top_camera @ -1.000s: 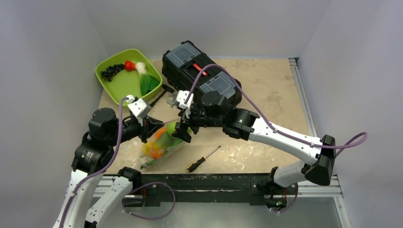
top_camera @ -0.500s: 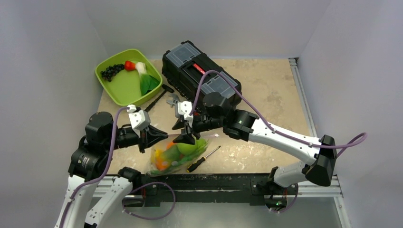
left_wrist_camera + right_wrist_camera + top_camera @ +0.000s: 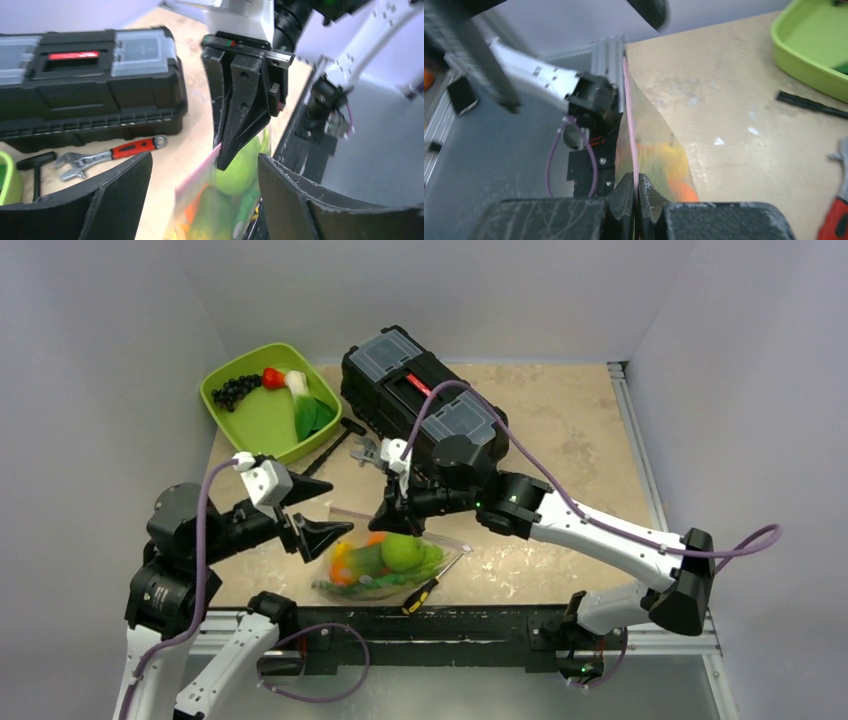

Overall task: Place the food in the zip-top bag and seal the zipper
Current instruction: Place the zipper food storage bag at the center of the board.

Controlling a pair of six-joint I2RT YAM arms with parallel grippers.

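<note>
Right gripper [image 3: 222, 161] pinches zipper [image 3: 197, 171] — green apple [image 3: 241, 169] inside bag [image 3: 207, 220] — toolbox [image 3: 90, 95] behind.

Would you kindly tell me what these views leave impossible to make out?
The zipper: edge-on in the right wrist view, tiny from the top; sealed or not is unclear.
The food in the zip-top bag: pieces overlap; the left wrist view blurs them and cuts them off at its bottom edge.
</note>
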